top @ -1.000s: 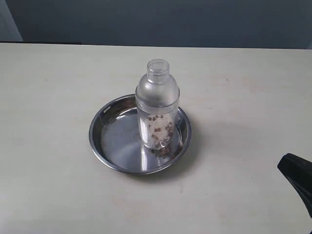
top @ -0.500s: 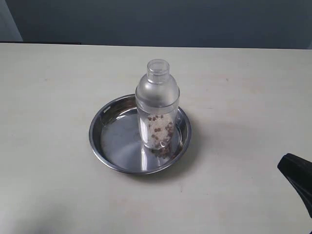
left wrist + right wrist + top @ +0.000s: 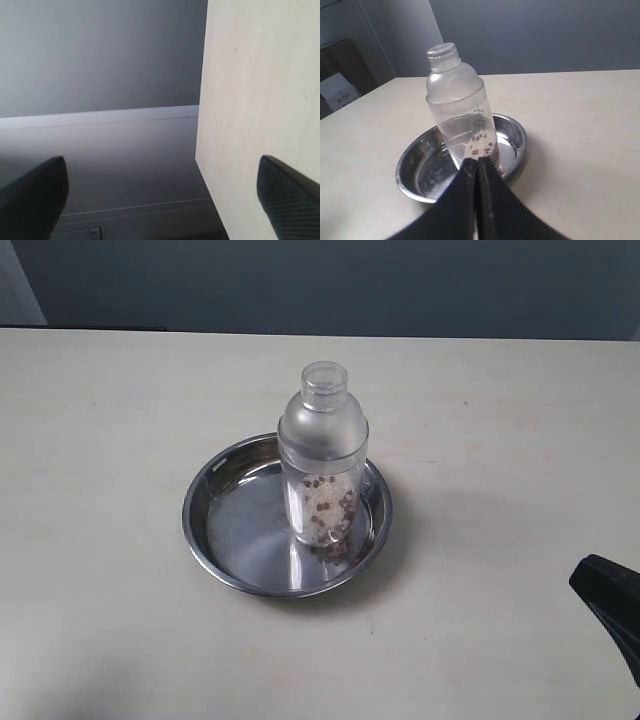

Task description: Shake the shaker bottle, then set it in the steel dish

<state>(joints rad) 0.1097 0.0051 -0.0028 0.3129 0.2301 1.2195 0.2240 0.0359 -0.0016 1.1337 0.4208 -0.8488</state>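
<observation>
The pale beige flat table (image 3: 120, 390) carried everything. The round shallow shiny steel dish (image 3: 192, 510) sat mid-table. The clear frosted plastic shaker bottle (image 3: 322, 455), with brown and white granules low inside, stood upright in the dish. Its base was off-centre, toward 4 o'clock of the dish floor and close to the rim.

The task looked done and only the retreat was left. To do it well:
- Pull the arms straight away from the dish.
- Avoid any sweep past the rim. The bottle is tall and narrow and parked near the edge, so a knock on the dish could probably topple it.

Views:
- Exterior: showed the whole dish and the bottle's offset. The right arm was only a black sliver at 4 o'clock from the dish, well apart, and the left arm was absent.
- Right wrist: the black right gripper (image 3: 476, 162) had its fingers pressed together, empty, aimed at the bottle and short of the dish. Graduation marks on the bottle wall showed only here.
- Left wrist: the black left gripper (image 3: 161, 165) was spread wide with nothing between its fingers. It looked past the table edge, with no bottle or dish in view.
</observation>
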